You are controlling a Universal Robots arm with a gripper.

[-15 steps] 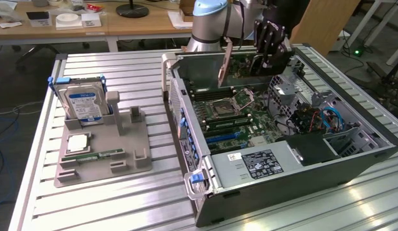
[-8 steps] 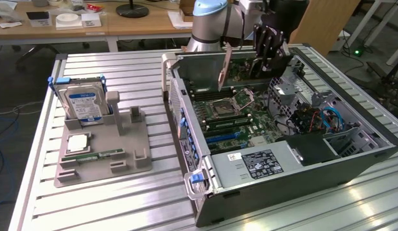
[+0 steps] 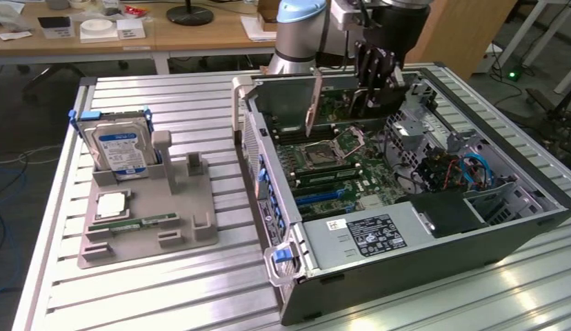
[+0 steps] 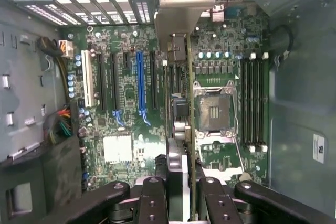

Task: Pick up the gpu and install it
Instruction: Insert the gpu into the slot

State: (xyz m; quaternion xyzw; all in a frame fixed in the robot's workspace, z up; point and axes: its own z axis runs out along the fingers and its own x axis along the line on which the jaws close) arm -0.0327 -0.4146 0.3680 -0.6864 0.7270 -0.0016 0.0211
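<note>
The jaws are closed on the gpu (image 4: 181, 108), a thin flat black card seen edge-on in the wrist view, with one black finger (image 4: 157, 187) pressed to each face. Its silver bracket end (image 3: 313, 103) hangs upright inside the open dark-grey metal computer case (image 3: 506, 207), which lies on its side on the ribbed aluminium counter (image 3: 175, 103). The card sits over the green motherboard (image 4: 126, 119), between the long blue expansion slot (image 4: 140, 85) and the square silver processor socket (image 4: 215, 108), roughly in line with the black slots beside the blue one. I cannot tell which slot it is over, or whether its lower edge touches the board. The step in hand looks like seating the card, and doing it well depends on alignment. The card's edge should run parallel to the chosen slot along its whole length, the card should stay upright and not lean toward the socket, and the bracket should meet the opening in the case's rear wall without catching on it. Any push should be straight and even, since a tilted card may jam or slip in the grip. Well apart on the counter, a grey plastic holder (image 3: 189, 234) carries a silver hard drive with a blue-white label (image 3: 120, 148).
</note>
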